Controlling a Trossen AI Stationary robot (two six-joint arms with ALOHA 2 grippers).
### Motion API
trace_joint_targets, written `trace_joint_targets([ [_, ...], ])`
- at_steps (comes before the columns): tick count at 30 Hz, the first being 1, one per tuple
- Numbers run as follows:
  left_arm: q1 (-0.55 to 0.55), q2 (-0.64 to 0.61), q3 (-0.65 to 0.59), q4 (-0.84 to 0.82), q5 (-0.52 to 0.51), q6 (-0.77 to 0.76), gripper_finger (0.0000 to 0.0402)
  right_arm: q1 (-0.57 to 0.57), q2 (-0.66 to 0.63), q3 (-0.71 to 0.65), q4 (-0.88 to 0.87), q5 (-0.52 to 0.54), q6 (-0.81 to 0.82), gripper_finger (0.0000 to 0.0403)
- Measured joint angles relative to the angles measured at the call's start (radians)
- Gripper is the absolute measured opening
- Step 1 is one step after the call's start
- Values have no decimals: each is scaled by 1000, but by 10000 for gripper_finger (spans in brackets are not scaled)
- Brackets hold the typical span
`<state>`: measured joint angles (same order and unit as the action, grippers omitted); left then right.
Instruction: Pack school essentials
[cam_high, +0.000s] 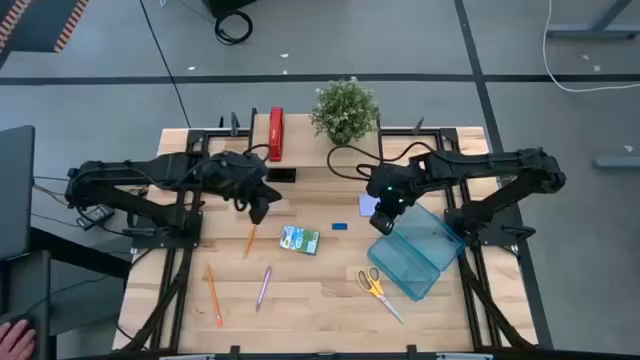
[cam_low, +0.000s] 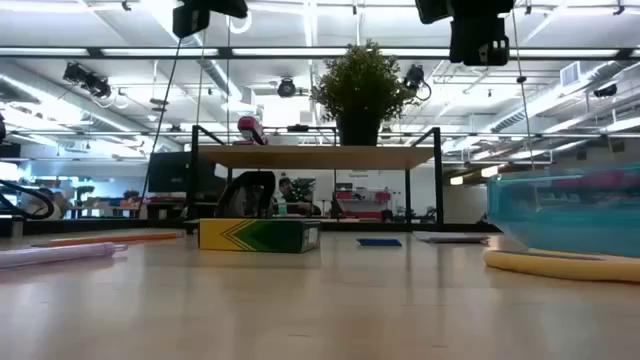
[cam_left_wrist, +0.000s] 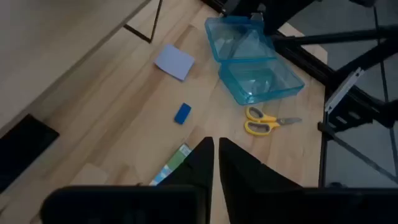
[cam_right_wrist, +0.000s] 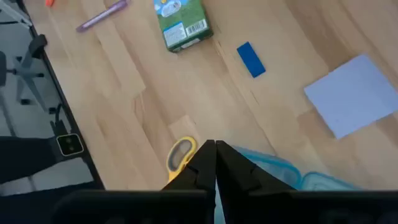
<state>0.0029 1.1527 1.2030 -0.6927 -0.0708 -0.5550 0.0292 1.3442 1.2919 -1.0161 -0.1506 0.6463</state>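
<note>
Nothing packed yet. Case (cam_high: 417, 250) open and empty just below right hand (cam_high: 384, 224), fingers together on nothing. Packet (cam_high: 299, 239), eraser (cam_high: 340, 226), pencils (cam_high: 249, 240), pen (cam_high: 264, 286), scissors (cam_high: 375, 287), sticky pad (cam_high: 368, 205) loose on tabletop (cam_high: 320, 310). Left hand (cam_high: 258, 211) together, above one pencil.

Green-blue printed packet (cam_left_wrist: 172, 165) half hidden behind left gripper (cam_left_wrist: 216, 163) fingers in left wrist view. Yellow-handled scissors (cam_right_wrist: 180, 154) mostly hidden behind right gripper (cam_right_wrist: 215, 163), blades unseen. Purple pen (cam_right_wrist: 102, 15) cut by frame edge. Low view: translucent blue case (cam_low: 575, 212) cut off at right edge, pen blurred.
</note>
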Motion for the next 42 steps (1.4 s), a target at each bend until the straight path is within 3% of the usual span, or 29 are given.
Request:
trace_joint_targets([
  [12,1,39,1,89,0,34,60,-6,-21,-4,11,90,-291,29],
  [20,1,27,0,29,0,-67,108,-56,-20,-5,45,158,-230,137],
  [30,1,11,83,-4,-14,-14,135,-36,-7,-6,219,192,-223,282],
  [34,1,10,143,-48,-15,39,144,-13,41,-6,230,203,-227,306],
  [42,-16,11,240,-73,-3,54,160,29,157,-7,236,253,-276,308],
])
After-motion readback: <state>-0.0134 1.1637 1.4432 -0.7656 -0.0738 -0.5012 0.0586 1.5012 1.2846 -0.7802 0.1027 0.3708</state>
